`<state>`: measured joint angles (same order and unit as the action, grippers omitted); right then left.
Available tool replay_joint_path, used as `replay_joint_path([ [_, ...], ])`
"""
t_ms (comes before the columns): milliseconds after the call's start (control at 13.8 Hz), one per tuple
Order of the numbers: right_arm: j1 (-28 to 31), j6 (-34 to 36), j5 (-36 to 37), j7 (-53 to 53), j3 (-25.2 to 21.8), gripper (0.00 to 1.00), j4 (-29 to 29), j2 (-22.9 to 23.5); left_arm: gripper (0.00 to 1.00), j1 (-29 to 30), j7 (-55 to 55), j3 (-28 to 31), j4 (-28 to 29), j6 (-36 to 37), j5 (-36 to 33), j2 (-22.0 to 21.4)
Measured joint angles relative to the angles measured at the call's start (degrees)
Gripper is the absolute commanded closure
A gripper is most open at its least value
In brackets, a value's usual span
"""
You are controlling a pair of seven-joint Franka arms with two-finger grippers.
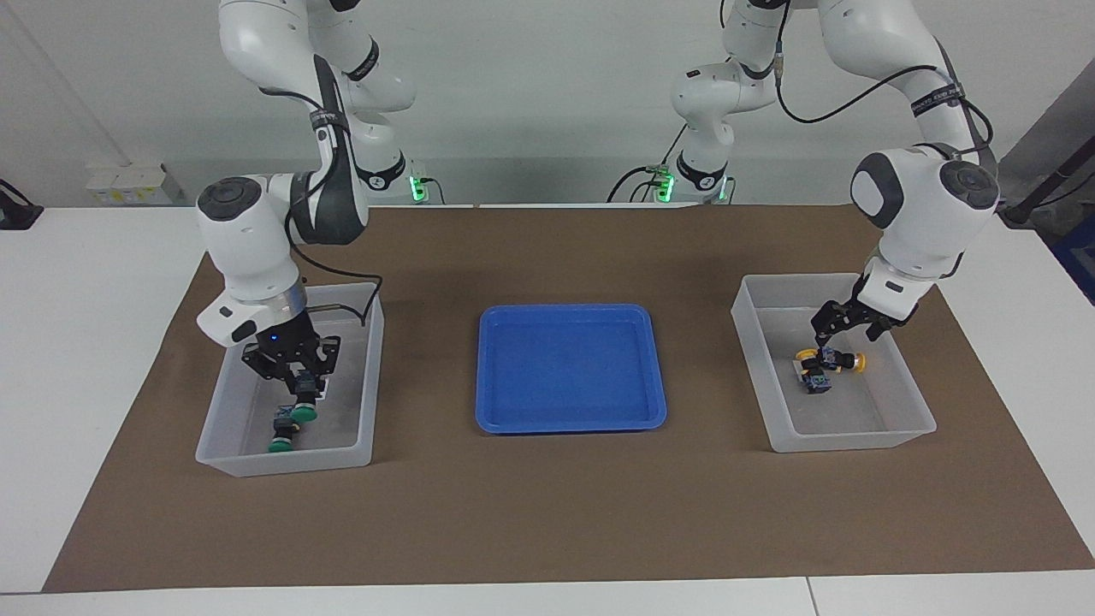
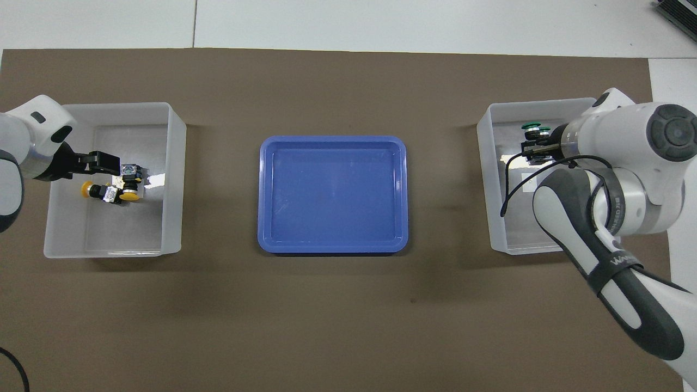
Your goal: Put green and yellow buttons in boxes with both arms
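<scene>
Two yellow buttons [image 1: 857, 363] [image 2: 129, 195] lie close together on the floor of the box [image 1: 915, 402] [image 2: 174, 163] at the left arm's end of the table. My left gripper [image 1: 831, 344] [image 2: 111, 162] is well above the floor of that box, right over them. Two green buttons [image 1: 304, 413] [image 2: 531, 127] are in the box [image 1: 372, 376] [image 2: 490, 179] at the right arm's end. One green button [image 1: 280, 444] lies on the floor. The other is held in my right gripper [image 1: 299, 387] [image 2: 536, 148], which is also well above the floor of its box.
A shallow blue tray [image 1: 571, 411] [image 2: 332, 247] with nothing in it sits in the middle of the brown mat [image 1: 547, 513], between the two boxes. The right arm's forearm [image 2: 610, 256] hangs over the nearer part of its box.
</scene>
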<state>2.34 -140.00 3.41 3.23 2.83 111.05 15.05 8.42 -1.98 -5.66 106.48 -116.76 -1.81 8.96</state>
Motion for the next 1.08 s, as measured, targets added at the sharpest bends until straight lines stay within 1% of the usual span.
replay_joint_path([
  [217,0.8,-4.2,0.0,0.0,0.0,1.0,0.0,3.6,0.0,-1.8,0.0,-0.1,-7.4,9.8,-0.1,-0.3],
  [361,1.3,-5.3,0.0,0.0,0.0,1.0,0.0,4.9,0.0,-2.5,0.0,-0.2,-10.4,14.6,-0.1,-1.3],
  [433,1.5,-5.3,0.0,0.0,0.0,0.94,0.0,5.2,0.0,-2.7,0.0,-0.2,-11.0,16.2,-0.1,-2.3],
  [506,1.7,-5.3,0.0,0.0,0.0,0.73,0.0,5.4,0.0,-2.7,0.0,-0.3,-11.4,17.7,-0.1,-3.6],
  [578,1.9,-5.3,0.0,0.0,0.0,0.49,0.0,5.5,0.0,-2.7,0.0,-0.3,-11.5,19.2,-0.1,-5.2],
  [722,2.0,-5.3,0.0,0.0,0.0,0.47,0.0,5.5,0.0,-2.7,0.0,-0.3,-11.5,21.0,-0.1,-7.8],
  [867,2.0,-5.3,0.0,0.0,0.0,0.45,0.0,5.5,0.0,-2.8,0.0,-0.5,-11.4,21.3,-0.1,-9.3],
  [1083,2.0,-5.2,0.0,0.0,0.1,0.32,-0.3,5.4,0.0,-3.0,0.0,-0.8,-11.4,21.1,-0.1,-9.4],
])
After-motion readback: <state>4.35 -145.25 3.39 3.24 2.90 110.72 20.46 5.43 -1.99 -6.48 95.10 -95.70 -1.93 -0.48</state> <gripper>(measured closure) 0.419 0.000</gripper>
